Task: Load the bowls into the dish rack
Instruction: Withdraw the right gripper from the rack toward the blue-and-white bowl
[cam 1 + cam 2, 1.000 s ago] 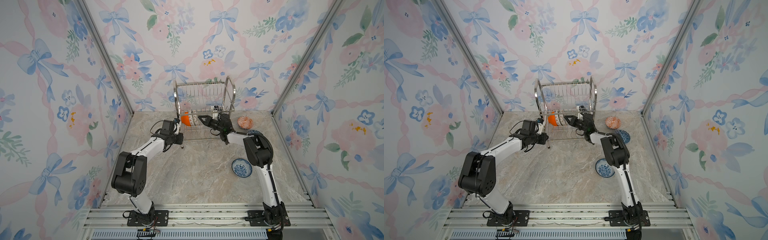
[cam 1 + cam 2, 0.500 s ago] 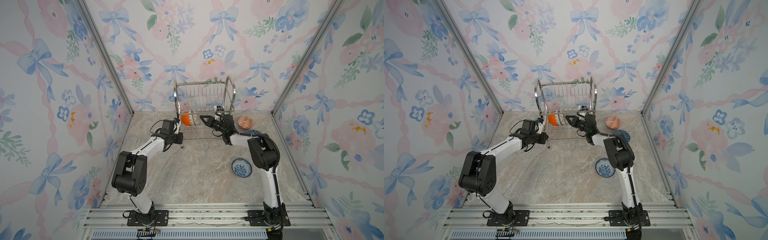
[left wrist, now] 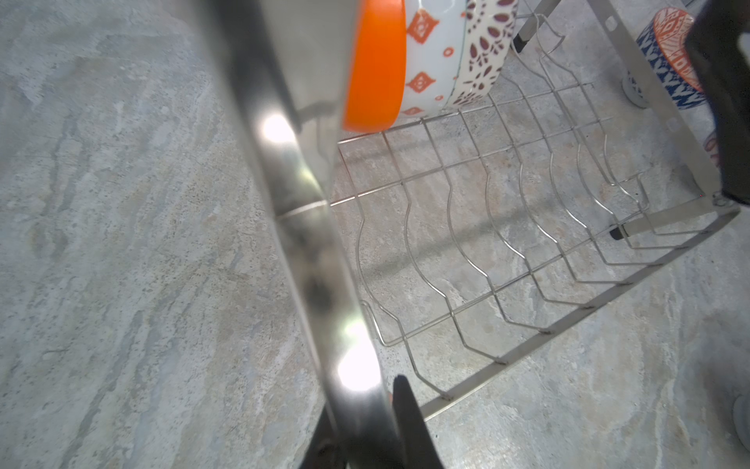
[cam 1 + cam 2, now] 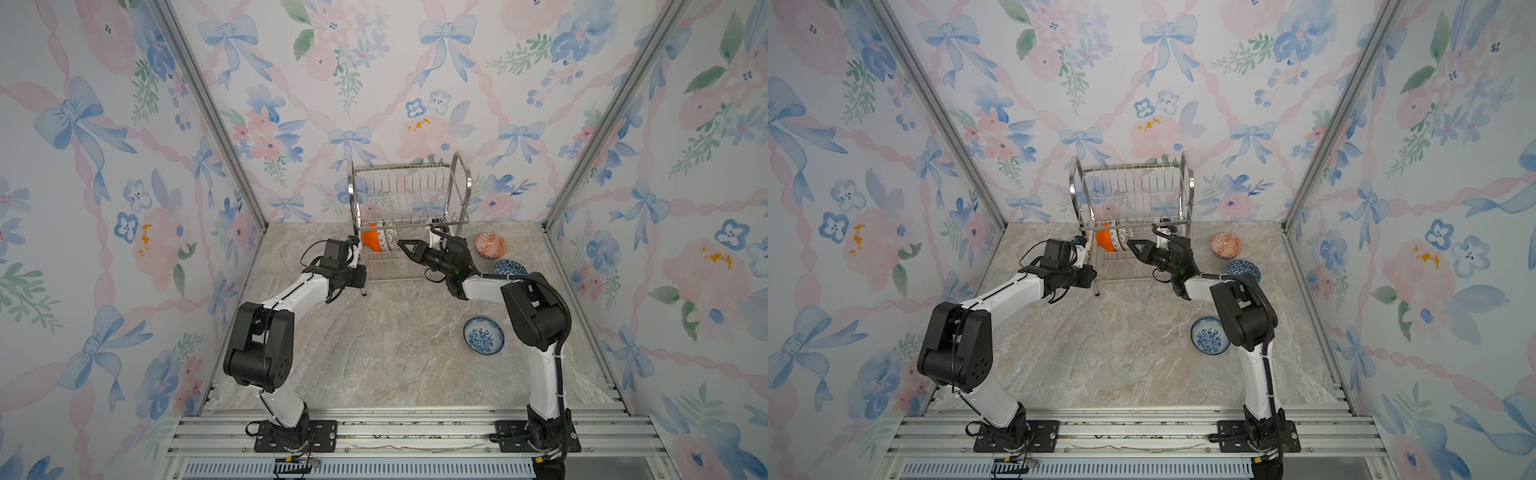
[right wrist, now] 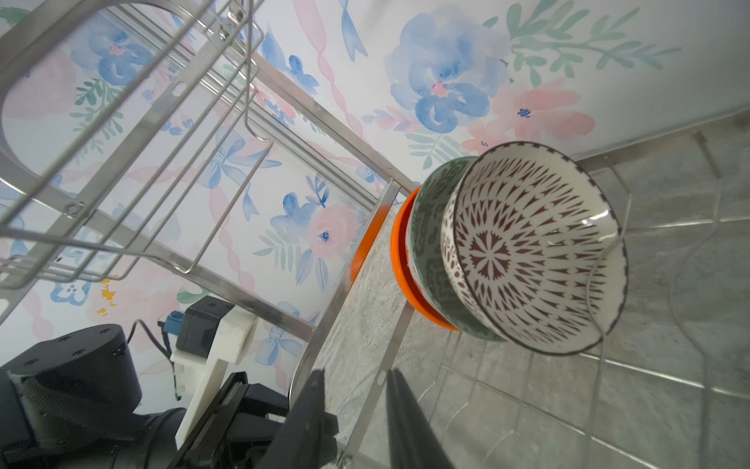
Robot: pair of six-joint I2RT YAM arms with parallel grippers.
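The steel dish rack stands at the back wall. Three bowls stand on edge at the left end of its lower shelf: plain orange, green-patterned and white with dark lattice. My left gripper is shut on the rack's left front frame bar. My right gripper hovers over the lower shelf just right of the lattice bowl, jaws slightly apart and holding nothing. On the table lie an orange-red-white bowl, a dark-blue bowl and a blue-white floral bowl.
Floral wallpapered walls close in the marble tabletop on three sides. The rack's upper shelf hangs above my right gripper. The right arm's elbow stands close beside the floral bowl.
The right arm's elbow has shifted right and toward the front, and its gripper has drawn back slightly from the lattice bowl. The left arm and the rack have stayed put.
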